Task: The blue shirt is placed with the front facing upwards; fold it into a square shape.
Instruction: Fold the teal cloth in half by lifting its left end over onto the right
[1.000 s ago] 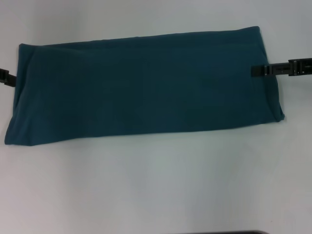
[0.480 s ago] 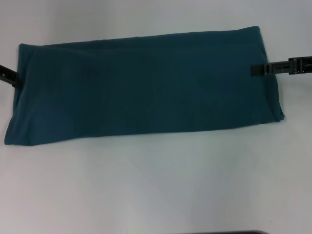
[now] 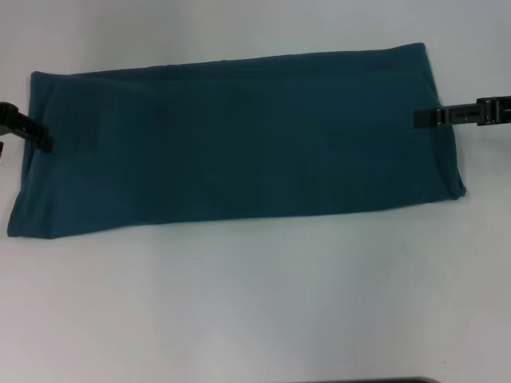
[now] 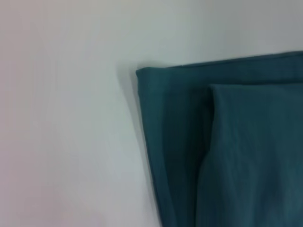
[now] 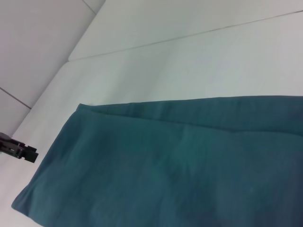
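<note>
1. The fingers of both grippers appear only as thin dark bars in the head view, so I cannot tell if they are apart, together, or pinching cloth.
2. The left gripper is at the left edge of the frame, its tip over the short left end of the blue shirt. The right gripper enters from the right edge, its tip over the short right end.
3. The shirt lies flat on the white table as a long band across the upper half of the frame, from far left to near the right edge. No lettering shows on the surface facing up.
4. In the left wrist view the shirt's corner shows two layers, one edge lying a little inside the other.
5. My judgement: the lengthwise folding is done, and the step in hand is taking the two short ends.
6. The next move probably calls for a sure grip through all layers at one end, then carrying it over toward the other end so that the edges meet and a square remains.
</note>
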`<control>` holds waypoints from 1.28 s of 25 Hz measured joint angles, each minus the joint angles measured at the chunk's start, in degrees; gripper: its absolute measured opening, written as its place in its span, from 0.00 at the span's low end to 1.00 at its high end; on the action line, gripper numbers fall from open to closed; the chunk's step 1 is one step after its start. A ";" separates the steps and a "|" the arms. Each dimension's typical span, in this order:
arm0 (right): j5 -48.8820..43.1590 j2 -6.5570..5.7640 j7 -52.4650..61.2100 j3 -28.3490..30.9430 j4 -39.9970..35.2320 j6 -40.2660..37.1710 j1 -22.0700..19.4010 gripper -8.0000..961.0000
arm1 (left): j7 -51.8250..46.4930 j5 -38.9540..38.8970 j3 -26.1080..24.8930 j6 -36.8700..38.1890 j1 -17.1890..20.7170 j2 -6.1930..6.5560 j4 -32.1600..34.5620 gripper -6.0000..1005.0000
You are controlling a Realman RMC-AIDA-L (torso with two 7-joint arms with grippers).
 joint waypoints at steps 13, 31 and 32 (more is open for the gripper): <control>0.04 0.24 -0.73 -0.35 0.00 0.25 0.16 0.95 | -2.26 0.79 0.19 -3.95 -0.32 -1.44 3.08 0.89; 0.20 0.08 -0.80 0.04 0.02 0.21 0.12 0.95 | -4.58 0.93 2.20 -4.17 -1.83 -1.80 3.76 0.89; 0.20 0.12 -0.80 0.04 0.02 0.29 0.12 0.95 | -4.77 0.93 2.43 -4.21 -1.85 -1.89 3.76 0.89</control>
